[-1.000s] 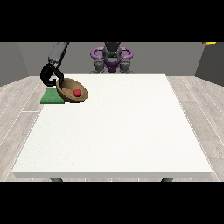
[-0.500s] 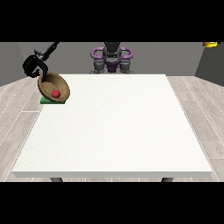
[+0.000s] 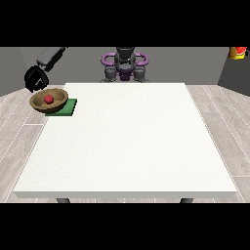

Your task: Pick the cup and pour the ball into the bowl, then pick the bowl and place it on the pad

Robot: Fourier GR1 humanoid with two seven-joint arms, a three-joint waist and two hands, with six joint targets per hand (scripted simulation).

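A big white table fills most of the view, and the robot stands small at the far edge of it. At the view's left, a brown bowl sits at the left edge of the table. It looks level, and a little red ball lies inside it. Under the bowl is a green pad — the bowl covers part of the pad and pokes out past the table's edge, over the floor. Only the near and right parts of the pad show.

The hand at the view's left is black and hangs just above and behind the bowl's left rim, at the end of a grey arm that comes down from the top. Its fingers look curled, but I cannot tell if they touch the rim or hold it — the hand is too small and dark.

The other hand does not show. I can see part of a yellow and red cup at the view's top right corner.
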